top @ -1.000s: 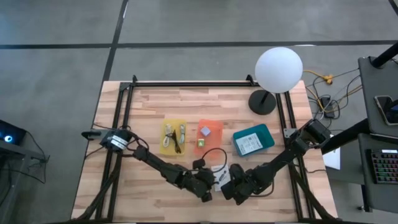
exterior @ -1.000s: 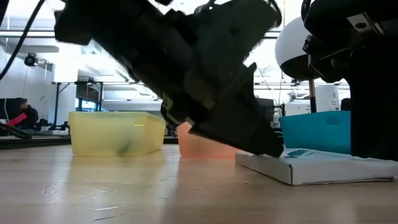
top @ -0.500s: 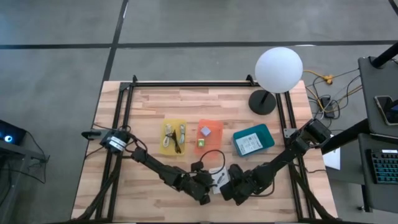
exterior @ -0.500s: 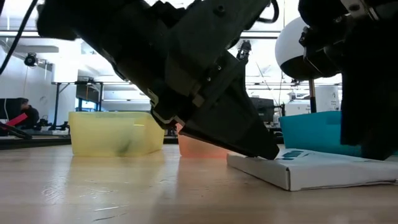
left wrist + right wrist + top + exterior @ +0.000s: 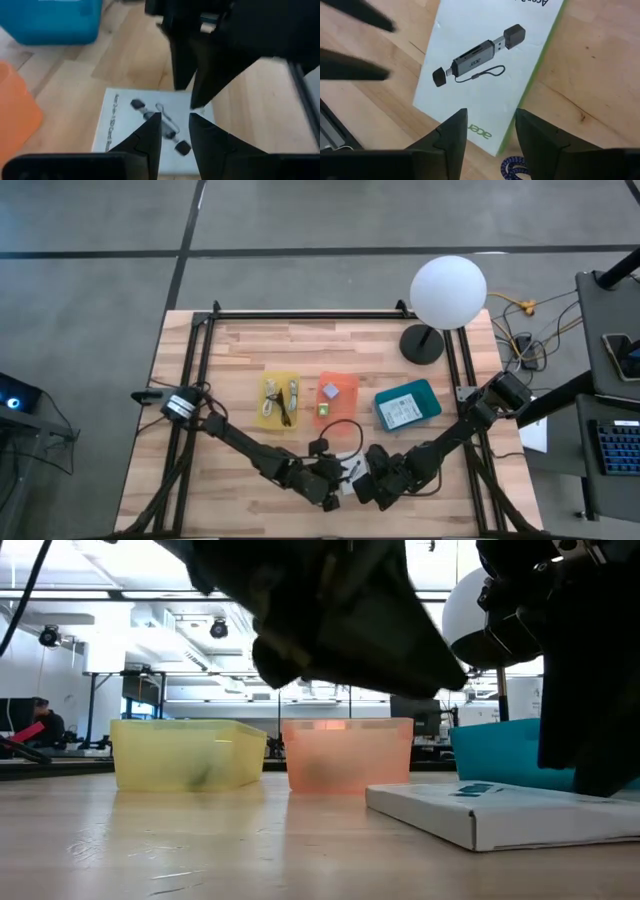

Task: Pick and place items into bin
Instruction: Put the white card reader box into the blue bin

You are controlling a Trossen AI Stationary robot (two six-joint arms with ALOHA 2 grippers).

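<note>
Your white card-reader box (image 5: pixel 487 70) lies flat on the worktop at six o'clock. The right end effector (image 5: pixel 490 132) hovers over it, fingers parted, empty; the left end effector (image 5: pixel 174 131), narrowly parted, empty, crowds in. Risk: they collide, or skid the box.

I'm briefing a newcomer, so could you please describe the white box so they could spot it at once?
Start at the row of three bins mid-table and look to the bare wood in front of the orange bin, between the two grippers. The white box lies flat there, the only item printed with a card reader picture and edged in green.
</note>
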